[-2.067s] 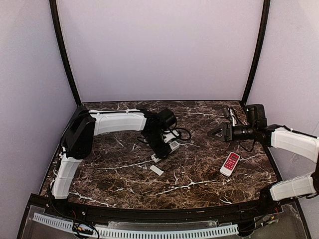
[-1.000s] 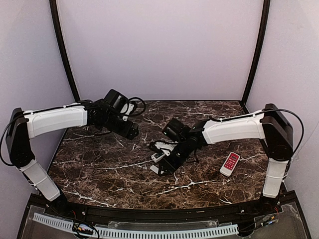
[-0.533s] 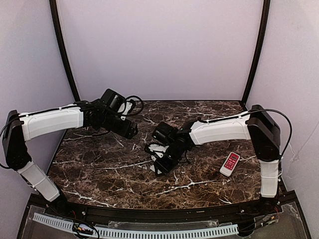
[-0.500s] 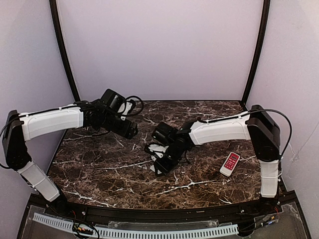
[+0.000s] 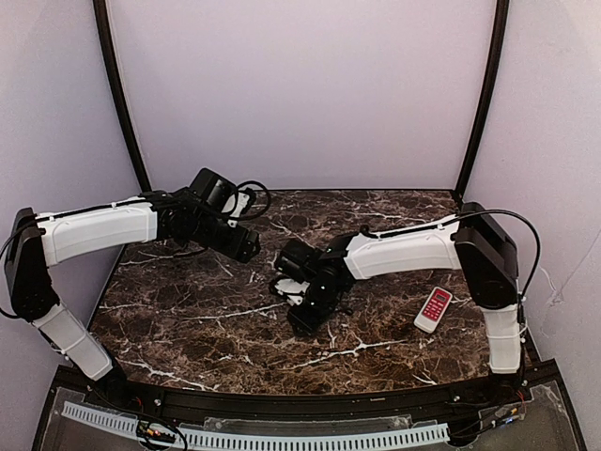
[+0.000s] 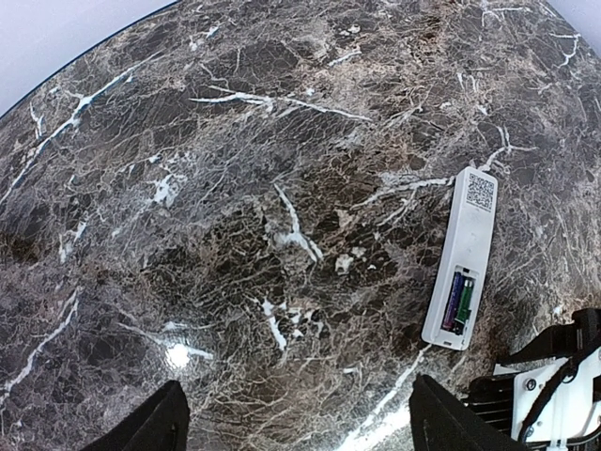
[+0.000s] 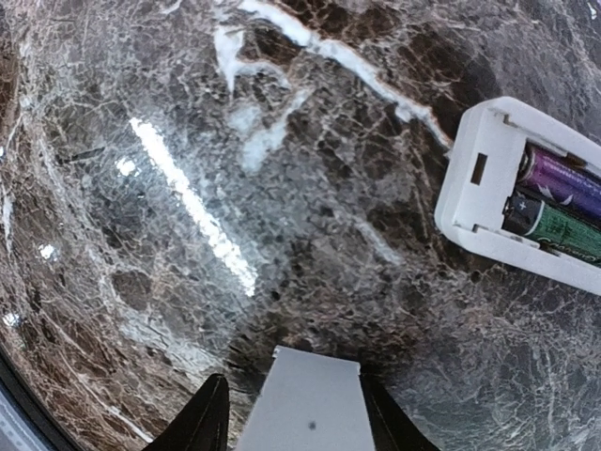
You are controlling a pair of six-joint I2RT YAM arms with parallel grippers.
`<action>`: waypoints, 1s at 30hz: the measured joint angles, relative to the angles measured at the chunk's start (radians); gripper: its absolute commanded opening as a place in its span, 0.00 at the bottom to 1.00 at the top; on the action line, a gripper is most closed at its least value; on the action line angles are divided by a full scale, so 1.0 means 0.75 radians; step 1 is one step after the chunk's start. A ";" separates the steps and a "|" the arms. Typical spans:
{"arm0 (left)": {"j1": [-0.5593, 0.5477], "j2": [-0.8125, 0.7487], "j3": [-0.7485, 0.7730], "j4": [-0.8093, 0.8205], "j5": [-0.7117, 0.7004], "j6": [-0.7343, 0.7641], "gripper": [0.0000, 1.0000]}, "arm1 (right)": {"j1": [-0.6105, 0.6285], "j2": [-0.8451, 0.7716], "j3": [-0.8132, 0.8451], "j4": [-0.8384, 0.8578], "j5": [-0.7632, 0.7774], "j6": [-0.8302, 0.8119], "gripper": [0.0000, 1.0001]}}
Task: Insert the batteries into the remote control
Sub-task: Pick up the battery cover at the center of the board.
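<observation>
Right gripper (image 7: 293, 381) grips the cover (image 7: 302, 413); we should square it over the batteries (image 7: 554, 202) in the remote (image 7: 484, 183), sliding gently.

The top camera looks down from above and behind the arms (image 5: 94, 230) across the whole worktop (image 5: 188, 310), while both wrist cameras point down at it, the left from farther off, the right very close, sharing the remote (image 6: 462, 268) and its open end.
</observation>
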 measured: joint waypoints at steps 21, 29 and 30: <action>0.000 0.001 -0.001 0.007 0.009 0.000 0.82 | -0.003 0.010 0.006 0.020 0.028 -0.005 0.42; 0.000 0.001 -0.001 0.007 0.015 0.000 0.82 | -0.004 0.037 0.045 0.020 0.042 -0.014 0.38; 0.000 0.001 -0.001 0.007 0.015 0.000 0.82 | -0.004 0.040 0.049 0.019 0.046 -0.017 0.38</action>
